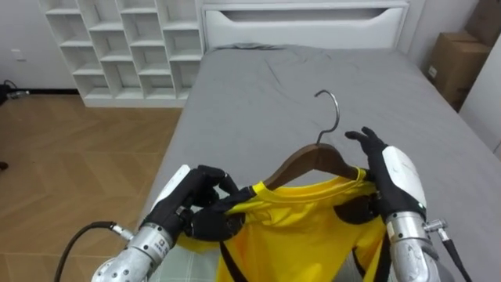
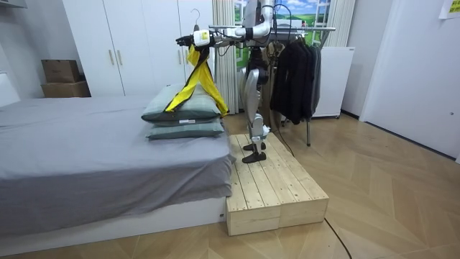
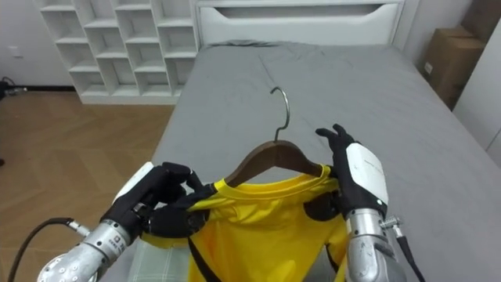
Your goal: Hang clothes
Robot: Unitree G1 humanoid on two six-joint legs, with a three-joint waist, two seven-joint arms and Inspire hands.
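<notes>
Shirt [image 1: 305, 231] may slip off hanger [image 1: 305, 162] if left hand [image 1: 196, 205], clenched on its shoulder, tugs while right hand [image 1: 399, 180], grip impossible to tell, lags.

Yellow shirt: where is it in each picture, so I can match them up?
Left eye view: the yellow shirt is bottom middle, on a wooden hanger, between the left hand and the right hand.
Right eye view: bottom middle again, slightly further left.
Room view: upper middle, held up near the pillows.
Shared landmark: the grey bed.
</notes>
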